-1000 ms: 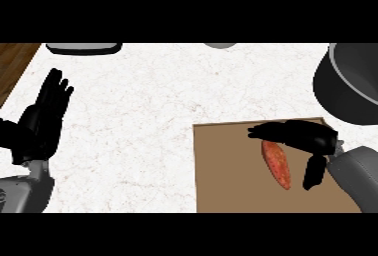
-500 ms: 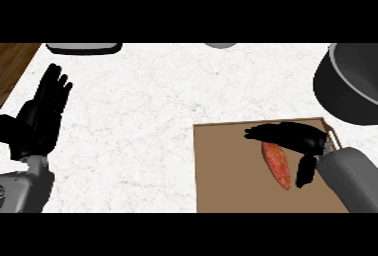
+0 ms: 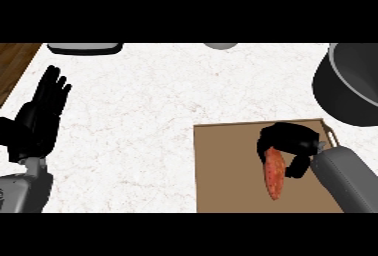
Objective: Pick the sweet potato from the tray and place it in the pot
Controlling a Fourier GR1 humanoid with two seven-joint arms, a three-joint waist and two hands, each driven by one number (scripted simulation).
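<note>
On the brown tray (image 3: 229, 170), the sweet potato (image 3: 275, 172) lies with its long axis running near to far, its far end under the curled fingers of the right robot hand (image 3: 289, 145), with the pot (image 3: 351, 85) beyond to the right.

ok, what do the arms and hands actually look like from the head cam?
Both hands are plain black, with slim black fingers and a thumb: the left hand at the view's left, the right hand at its right. Each sits on a smooth, rounded grey forearm, the left forearm and the right forearm. No cables, markings or sleeves show.
</note>
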